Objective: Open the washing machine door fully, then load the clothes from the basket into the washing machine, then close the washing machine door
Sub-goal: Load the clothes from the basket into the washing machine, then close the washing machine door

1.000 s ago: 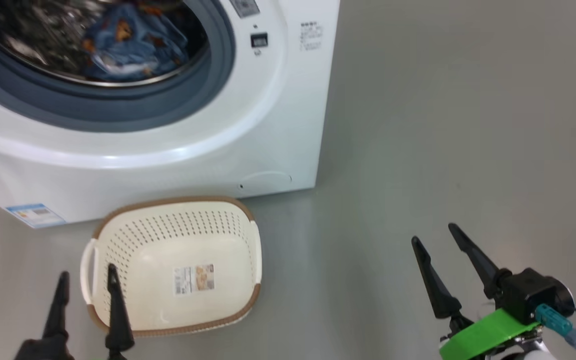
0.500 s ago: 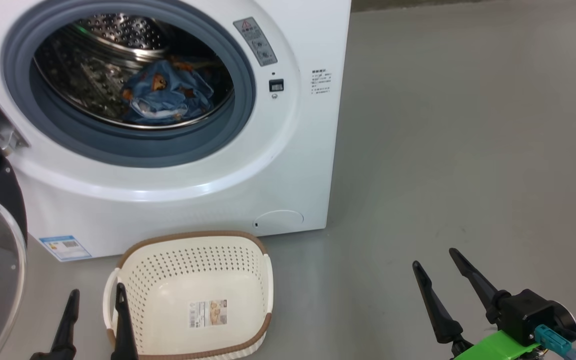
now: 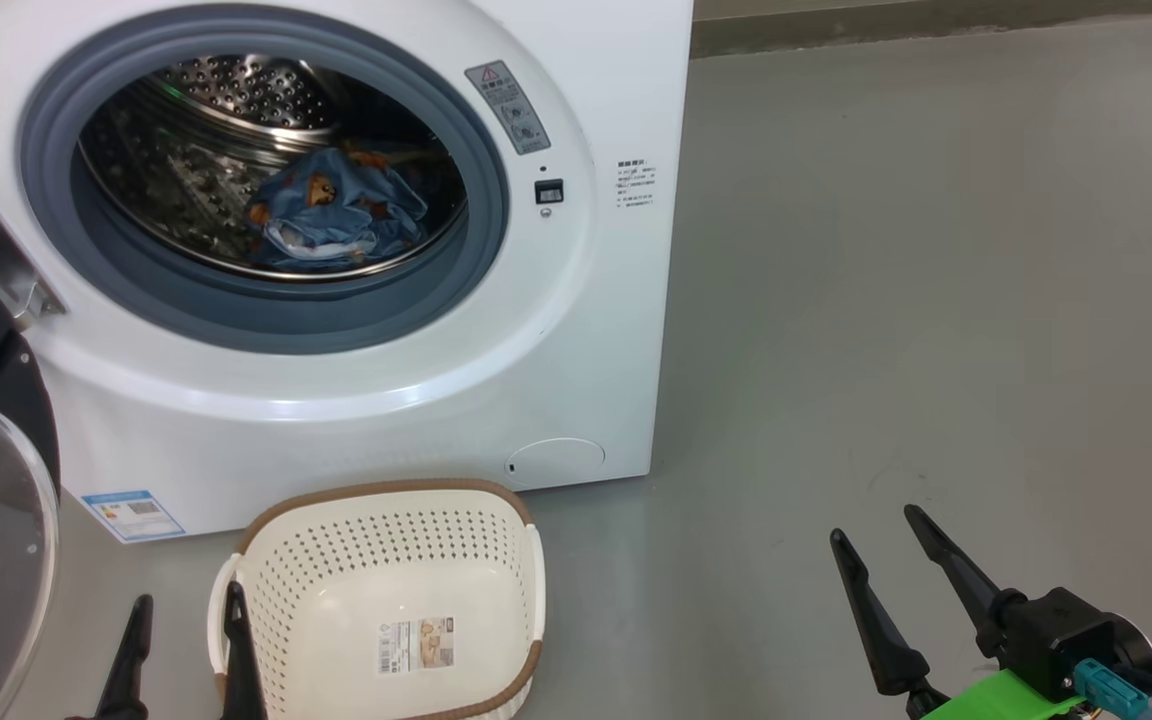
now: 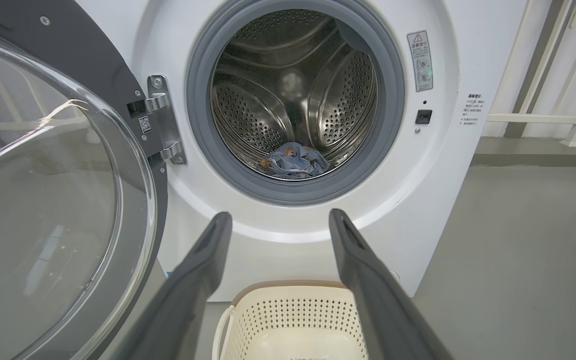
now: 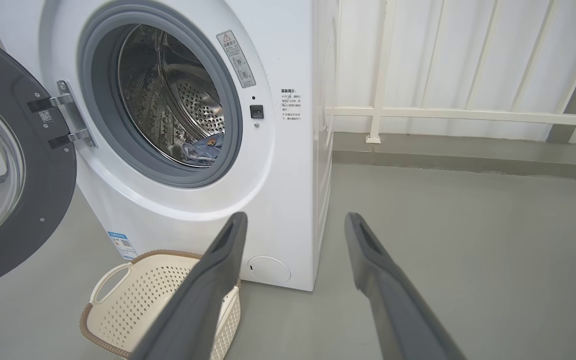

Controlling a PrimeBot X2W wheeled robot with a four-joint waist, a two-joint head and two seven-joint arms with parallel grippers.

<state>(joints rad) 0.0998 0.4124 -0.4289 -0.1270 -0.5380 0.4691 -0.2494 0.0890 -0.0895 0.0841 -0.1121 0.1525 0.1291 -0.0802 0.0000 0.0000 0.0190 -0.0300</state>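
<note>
While the door point(image 4: 43, 190) hangs open, clothes point(image 3: 336, 215) lie in the drum point(image 3: 196, 170); the basket point(image 3: 386, 492) seems empty from what I see; left gripper point(image 3: 188, 592) and right gripper point(image 3: 873, 520) gape, empty.

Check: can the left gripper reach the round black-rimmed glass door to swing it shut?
Probably yes: the left gripper is open and empty, the round black-rimmed glass door hangs just to its left, with bare floor between.

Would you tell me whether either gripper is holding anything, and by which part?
Nothing is held: the left gripper and the right gripper both stand open and empty.
</note>
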